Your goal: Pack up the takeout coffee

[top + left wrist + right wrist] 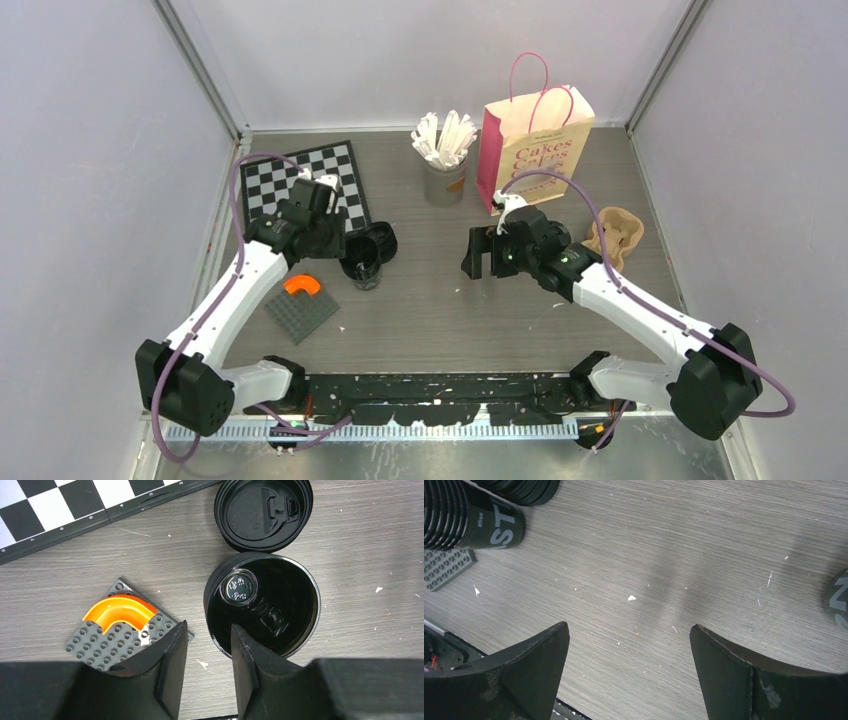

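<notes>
Left wrist view looks straight down into the coffee cup [270, 605] — round, black, open-topped, glossy inside. Its lid [255, 512], black moulded plastic with a sip flap and raised lettering too small to read, lies on a stack of lids on the grey wood-grain desk [360, 580] just beyond the cup. The left end effector [209, 625] stands narrow, above the cup, one finger over its opening and the other out to its left. A strip of desk shows between the outer finger and the cup wall, so no pinch shows. To its left lies a grey studded plate [92, 645] carrying an orange curved piece [120, 610].

Only the right wrist view shows the cup's ribbed side and white letters "ST" — up and left of the right end effector [629, 626], which is spread wide over the desk. The overhead view alone shows a pink paper bag [535, 145] printed "Cakes", beyond the right end effector.
</notes>
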Motion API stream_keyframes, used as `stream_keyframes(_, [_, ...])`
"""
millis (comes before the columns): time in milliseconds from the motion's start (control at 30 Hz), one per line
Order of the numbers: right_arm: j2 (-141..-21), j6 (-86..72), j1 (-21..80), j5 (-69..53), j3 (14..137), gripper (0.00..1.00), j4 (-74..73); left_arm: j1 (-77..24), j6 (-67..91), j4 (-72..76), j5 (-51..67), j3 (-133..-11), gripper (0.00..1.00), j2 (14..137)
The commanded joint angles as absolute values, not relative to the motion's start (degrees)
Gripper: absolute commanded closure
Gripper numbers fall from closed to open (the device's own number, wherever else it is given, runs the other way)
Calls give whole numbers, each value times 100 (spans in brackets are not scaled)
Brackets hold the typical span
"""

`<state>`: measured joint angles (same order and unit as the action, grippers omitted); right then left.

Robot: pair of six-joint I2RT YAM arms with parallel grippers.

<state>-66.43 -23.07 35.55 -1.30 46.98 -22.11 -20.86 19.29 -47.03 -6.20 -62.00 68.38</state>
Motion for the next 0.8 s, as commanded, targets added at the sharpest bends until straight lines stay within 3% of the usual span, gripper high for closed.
stream_keyframes(0, [-6356,-2265,3579,-243,4670,6,-1901,-2048,1938,-4428,-419,-6287,61,6882])
stream_keyframes(167, [-6309,-2254,3577,-201,4661,6,-1948,-2048,1952,-4386,-380,-6283,61,7008])
stream_keyframes(767, [-6235,-2197,3580,-97,4622,6,-1925,-2048,1855,-4409,-371,-6360,76,7255])
